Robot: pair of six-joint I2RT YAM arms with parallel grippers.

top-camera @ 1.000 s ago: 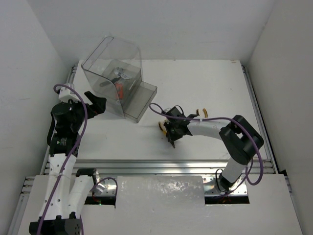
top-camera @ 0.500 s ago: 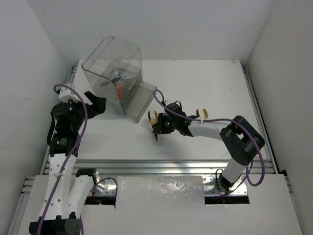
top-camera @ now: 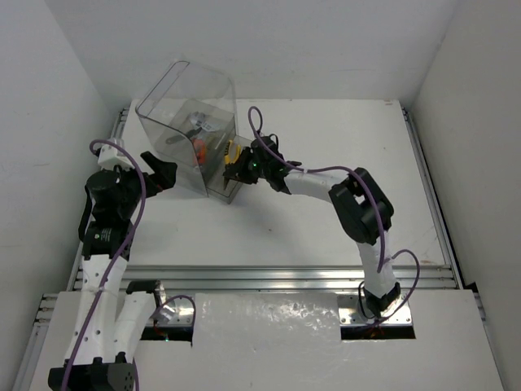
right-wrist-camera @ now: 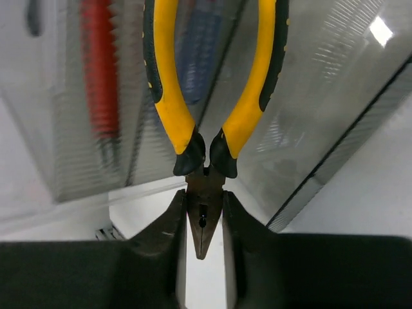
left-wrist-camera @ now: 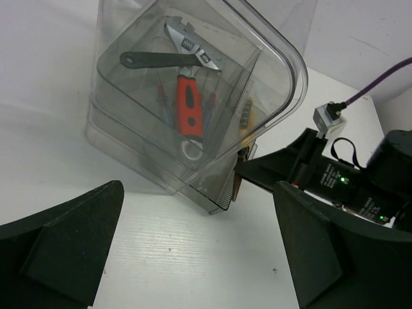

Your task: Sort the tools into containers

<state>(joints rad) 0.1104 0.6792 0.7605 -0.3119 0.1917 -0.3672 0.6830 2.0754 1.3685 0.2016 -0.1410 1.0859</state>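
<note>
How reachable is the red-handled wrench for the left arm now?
Probably not: the clear box walls off the red-handled wrench from the left pincer, and the right pincer holding pliers occupies its opening.

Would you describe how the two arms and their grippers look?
The left arm and right arm have white links, black joints and a purple cable. The left gripper and right gripper are black with broad matte fingers; green lights glow on the right wrist.
</note>
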